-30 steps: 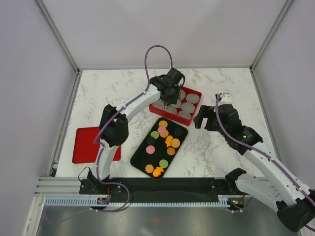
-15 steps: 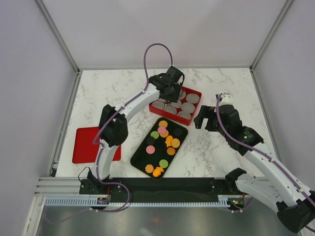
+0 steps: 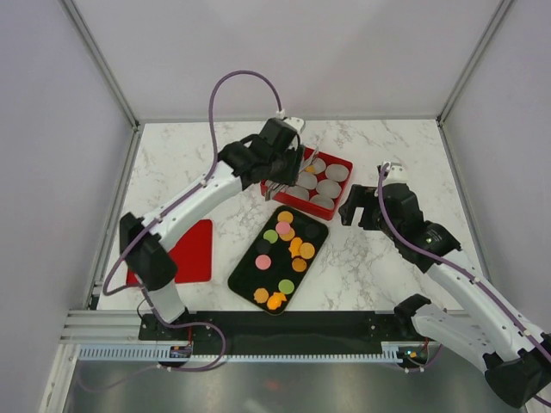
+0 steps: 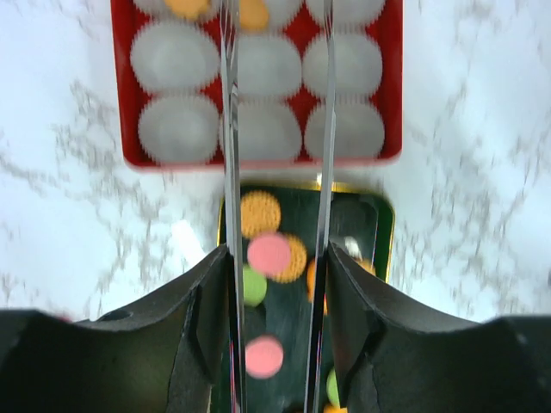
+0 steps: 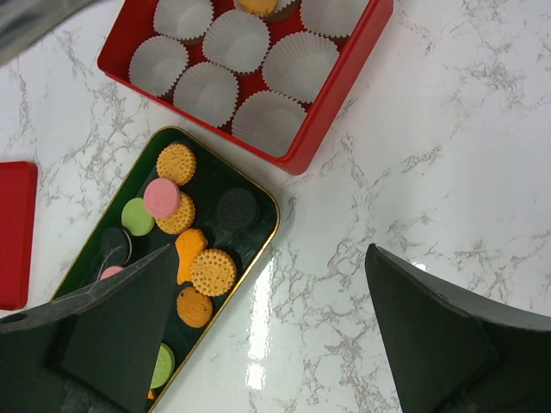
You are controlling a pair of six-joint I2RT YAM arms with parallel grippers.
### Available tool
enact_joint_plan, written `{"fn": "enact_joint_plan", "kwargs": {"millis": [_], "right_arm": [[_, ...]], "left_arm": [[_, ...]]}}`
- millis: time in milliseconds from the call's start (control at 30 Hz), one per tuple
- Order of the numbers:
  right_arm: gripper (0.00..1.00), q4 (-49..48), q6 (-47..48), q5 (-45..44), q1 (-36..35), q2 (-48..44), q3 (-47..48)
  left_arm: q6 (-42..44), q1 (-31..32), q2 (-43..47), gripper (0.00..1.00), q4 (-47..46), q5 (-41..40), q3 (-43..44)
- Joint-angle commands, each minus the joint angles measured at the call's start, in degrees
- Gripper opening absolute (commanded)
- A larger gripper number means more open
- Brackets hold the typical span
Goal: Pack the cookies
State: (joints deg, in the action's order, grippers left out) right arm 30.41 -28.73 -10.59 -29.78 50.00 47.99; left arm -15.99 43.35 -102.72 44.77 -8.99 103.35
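Observation:
The cookies (image 3: 284, 249) lie in a black gold-rimmed tray (image 3: 244, 274): orange, pink, green and dark discs. They show in the left wrist view (image 4: 269, 253) and the right wrist view (image 5: 213, 271). A red box (image 3: 343, 191) of pale paper cups stands behind the tray, with orange cookies in two far cups (image 4: 253, 14). My left gripper (image 3: 287, 172) hangs above the box's near left edge and the tray's far end. It is open, with nothing between its thin blades (image 4: 228, 129). My right gripper (image 3: 357, 206) is wide open and empty over bare marble right of the tray.
A flat red lid (image 3: 196, 251) lies at the left of the table, partly under my left arm, and shows in the right wrist view (image 5: 13, 232). White walls ring the marble top. The black rail holding the arm bases runs along the near edge.
My left arm has swung its elbow out to the left, and its gripper has drawn back from over the red box toward the box's left edge. The right arm has not moved.

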Motion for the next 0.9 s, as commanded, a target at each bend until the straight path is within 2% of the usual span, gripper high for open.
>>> {"fn": "enact_joint_plan", "kwargs": {"millis": [0,33,167,367,500,867], "right_arm": [[0.98,-1.93,0.26,0.04,0.07,0.54,1.23],[0.98,-2.20,0.43,0.13,0.07,0.63,1.06],[0.98,-2.99,0.78,0.31,0.07,1.42,0.79],[0.98,-4.22,0.87,0.48,0.07,2.91,0.35],[0.98,-5.01,0.61,0.92,0.07,3.44,-0.26],[0.98,-5.01,0.34,0.48,0.07,2.56,-0.96]], "left_arm": [[-0.62,2.17,10.32,0.53,0.84,-1.81,-10.69],[-1.06,2.87,14.35,0.53,1.02,-1.82,-16.02],[-3.78,4.90,23.41,0.53,2.24,-0.85,-27.37],[-7.47,6.74,29.76,0.53,4.62,-0.50,-36.98],[-8.09,7.27,29.95,0.55,4.44,-0.06,-39.36],[-8.09,9.38,26.52,0.56,2.69,-0.14,-38.93]]}}
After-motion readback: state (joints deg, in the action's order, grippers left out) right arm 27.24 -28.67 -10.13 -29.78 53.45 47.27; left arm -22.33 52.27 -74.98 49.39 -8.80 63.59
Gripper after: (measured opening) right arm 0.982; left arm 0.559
